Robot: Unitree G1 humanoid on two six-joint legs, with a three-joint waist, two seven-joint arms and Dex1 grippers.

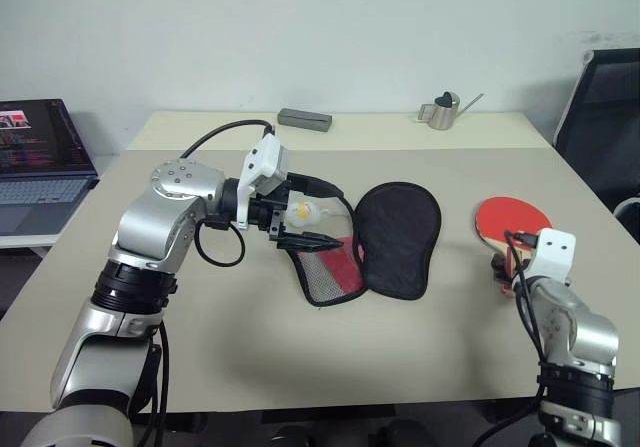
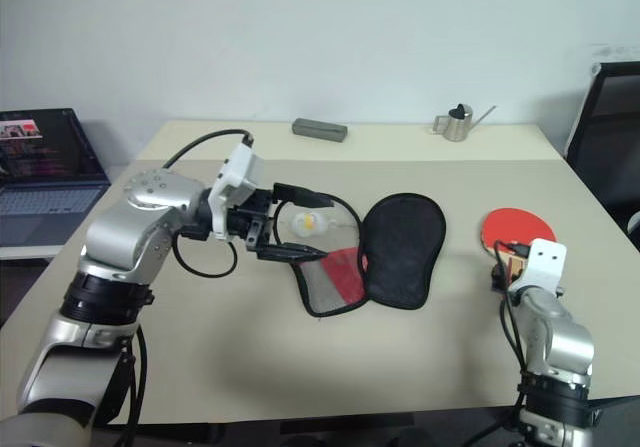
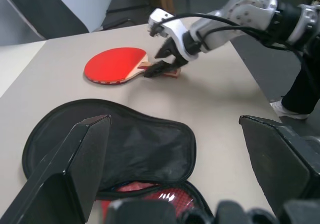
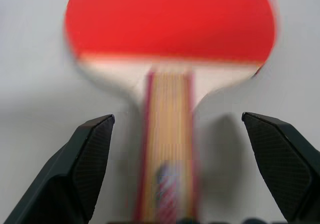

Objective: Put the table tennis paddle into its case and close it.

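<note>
Near the table's (image 1: 200,367) right edge lies the table tennis paddle (image 1: 505,219), red face up, handle toward the robot. Astride that handle, the right gripper (image 4: 177,159) has its 2 fingers spread wide, gripping nothing. Toward the table's middle, the case (image 1: 385,242) lies unzipped, black flap folded back, with the left gripper (image 1: 300,239) at its mouth, fingers fully apart (whether they touch the fabric is unclear). I judge the paddle stiff and light, best pinched across the wooden handle; the case is floppy.
</note>
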